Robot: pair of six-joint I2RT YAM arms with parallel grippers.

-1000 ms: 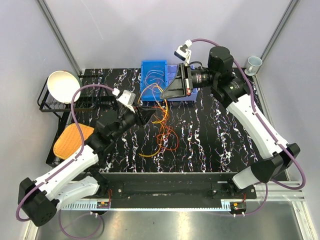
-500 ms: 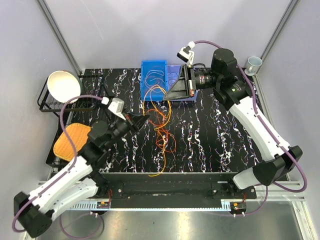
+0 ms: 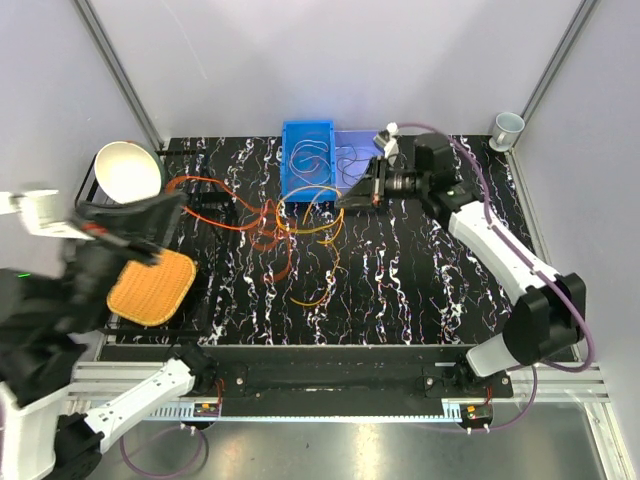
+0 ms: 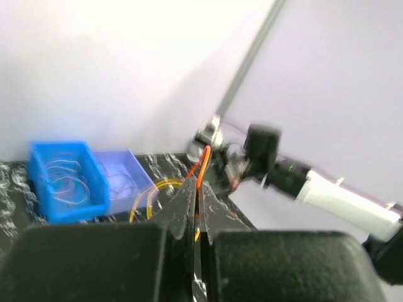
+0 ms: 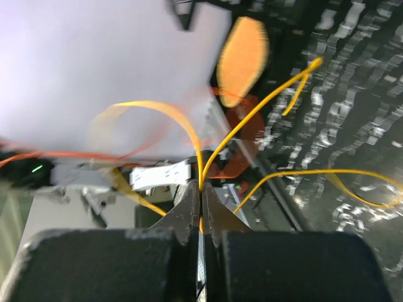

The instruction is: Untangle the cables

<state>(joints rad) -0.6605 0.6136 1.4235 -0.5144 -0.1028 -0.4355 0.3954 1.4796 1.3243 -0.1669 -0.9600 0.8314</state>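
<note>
The cables [image 3: 300, 228] hang as a loose orange, yellow and red tangle over the black marble table, in front of the blue bin [image 3: 307, 160]. One orange cable [image 3: 205, 186] stretches from the tangle up to my left gripper [image 3: 170, 206], raised high at the far left. In the left wrist view that gripper [image 4: 197, 182] is shut on the orange cable [image 4: 203, 165]. My right gripper [image 3: 346, 199] is lower, but also well above the table, in front of the bin's right corner. It [image 5: 201, 184] is shut on a yellow cable [image 5: 245, 129] that loops away on both sides.
A pale purple bin [image 3: 353, 155] sits right of the blue bin, both with thin wire loops inside. At the left stand a white bowl [image 3: 128, 172] on a black rack and an orange mat [image 3: 150, 283]. A cup [image 3: 508, 126] stands at the back right corner.
My left gripper closed on an orange cable at the tangle, then swung up and far left, drawing it out. My right gripper dropped lower beside the bins, and the tangle spread leftward.
</note>
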